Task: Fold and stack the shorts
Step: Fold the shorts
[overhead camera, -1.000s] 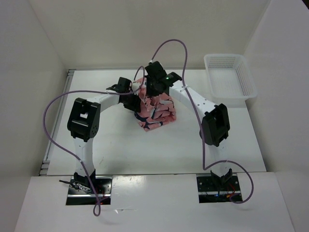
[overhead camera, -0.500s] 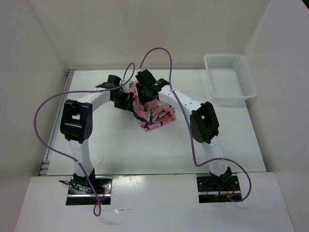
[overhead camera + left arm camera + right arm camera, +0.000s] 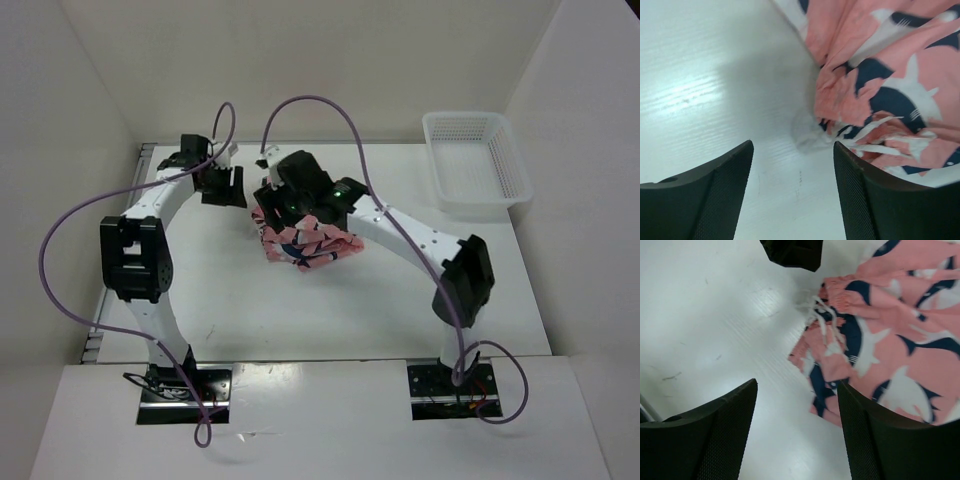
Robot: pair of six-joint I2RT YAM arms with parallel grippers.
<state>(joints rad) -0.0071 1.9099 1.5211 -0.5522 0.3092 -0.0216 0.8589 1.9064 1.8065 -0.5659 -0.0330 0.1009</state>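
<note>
Pink shark-print shorts [image 3: 305, 238] lay in a crumpled heap on table [image 3: 220, 290], roughly center, toward far side. White drawstrings [image 3: 817, 315] trailed off the heap's edge. R gripper [image 3: 796, 385] hung over shorts' left edge, fingers apart, only bare tabletop & fabric edge btwn them. L gripper [image 3: 792, 147] was just left of heap, not touching it, fingers also apart, empty. White mesh basket [image 3: 478, 165] sat at far-right corner, well apart from shorts.

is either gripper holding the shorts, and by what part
Nothing is held. The left gripper and right gripper are both open and empty; the shorts lie loose on the table.
</note>
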